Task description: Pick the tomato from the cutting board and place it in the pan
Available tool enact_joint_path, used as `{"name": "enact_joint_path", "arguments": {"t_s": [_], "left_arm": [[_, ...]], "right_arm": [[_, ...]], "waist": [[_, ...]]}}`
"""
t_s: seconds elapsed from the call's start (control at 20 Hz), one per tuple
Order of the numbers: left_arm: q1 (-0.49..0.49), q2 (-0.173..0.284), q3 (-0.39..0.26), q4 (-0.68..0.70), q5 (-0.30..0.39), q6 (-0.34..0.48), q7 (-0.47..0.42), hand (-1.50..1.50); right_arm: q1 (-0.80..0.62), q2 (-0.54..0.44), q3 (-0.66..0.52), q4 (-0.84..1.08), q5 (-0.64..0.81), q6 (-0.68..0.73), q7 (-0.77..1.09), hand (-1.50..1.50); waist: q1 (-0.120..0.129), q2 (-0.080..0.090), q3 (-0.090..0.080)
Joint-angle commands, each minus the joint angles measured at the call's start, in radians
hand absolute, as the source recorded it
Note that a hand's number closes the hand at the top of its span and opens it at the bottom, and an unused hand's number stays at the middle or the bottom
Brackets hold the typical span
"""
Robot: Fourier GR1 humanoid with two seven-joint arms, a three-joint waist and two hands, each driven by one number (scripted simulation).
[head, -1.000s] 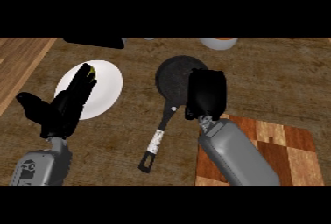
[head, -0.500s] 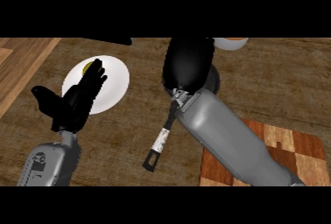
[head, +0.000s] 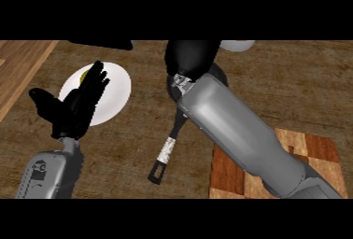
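The black pan is mostly hidden under my right arm; its handle [head: 167,150] points toward me at the centre. My right hand [head: 191,55] reaches over the pan's far part, seen from behind as a dark rounded shape. The tomato shows nowhere in the head view. The wooden cutting board [head: 318,150] lies at the lower right, partly covered by my right forearm, and its visible part is bare. My left hand [head: 74,108] rests open, fingers up, over the white plate [head: 114,95] at the left.
A bit of something yellow [head: 85,74] shows on the plate behind my left hand. A white object [head: 238,45] and a dark object [head: 103,43] sit at the far edge. A lighter wood strip [head: 19,70] runs along the left.
My right arm has stretched away from me, carrying the hand from the pan's right side to over its far part. The left hand stays about where it was.
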Motion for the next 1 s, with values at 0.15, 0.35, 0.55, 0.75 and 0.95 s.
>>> {"name": "enact_joint_path", "arguments": {"t_s": [0.15, 0.35, 0.55, 0.75, 0.95], "left_arm": [[0.014, 0.004, 0.019, 0.017, -0.014, 0.022, -0.012, 0.0], [0.053, 0.041, 0.069, -0.024, 0.024, 0.004, -0.004, 0.0], [0.059, 0.013, 0.026, -0.044, -0.012, 0.024, -0.01, 0.0], [0.069, 0.019, 0.051, -0.01, 0.023, -0.007, -0.034, 0.0], [0.027, 0.001, 0.034, -0.005, -0.006, 0.028, -0.018, 0.0]], "right_arm": [[-0.048, 0.012, -0.006, 0.12, -0.017, -0.183, 0.199, 1.5], [0.03, 0.012, -0.018, 0.208, -0.014, -0.327, 0.098, 1.5], [0.074, 0.012, -0.034, 0.284, -0.053, -0.482, -0.003, 1.5], [0.094, 0.012, -0.01, 0.394, -0.122, -0.579, -0.069, 1.5], [0.093, 0.012, -0.037, 0.53, -0.132, -0.665, -0.121, 1.5]], "waist": [[-0.062, -0.005, 0.002], [-0.082, -0.006, 0.003], [-0.078, -0.002, 0.004], [-0.074, 0.001, 0.003], [-0.08, 0.005, 0.004]]}}
